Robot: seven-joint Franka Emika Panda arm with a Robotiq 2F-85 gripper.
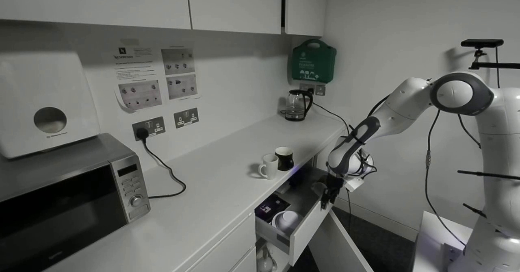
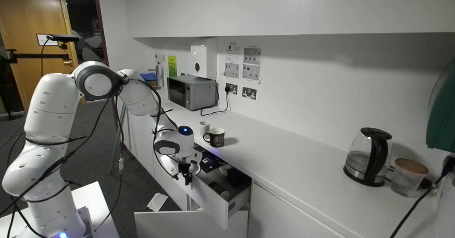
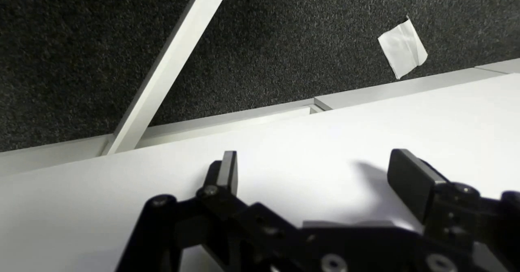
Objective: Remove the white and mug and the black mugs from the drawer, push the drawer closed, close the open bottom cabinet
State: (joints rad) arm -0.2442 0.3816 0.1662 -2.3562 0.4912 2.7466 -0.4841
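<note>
The drawer (image 1: 307, 236) stands pulled out, the arm (image 1: 455, 93) arched down beside its front, the end effector (image 3: 315, 162) spread wide

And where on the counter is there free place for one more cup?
The counter is bare between the black mug and the kettle, and between the white mug and the power cable. It is crowded where the mugs stand close together, and by the kettle, with a tub beside it.

Plain white on one mug (image 1: 271, 166), black with pale inside and pale "30" on the other mug (image 2: 217, 138). White over drawer front (image 2: 213, 205), cabinet door (image 2: 177, 225) and counter (image 2: 291, 159); speckled charcoal on carpet (image 3: 292, 40).
</note>
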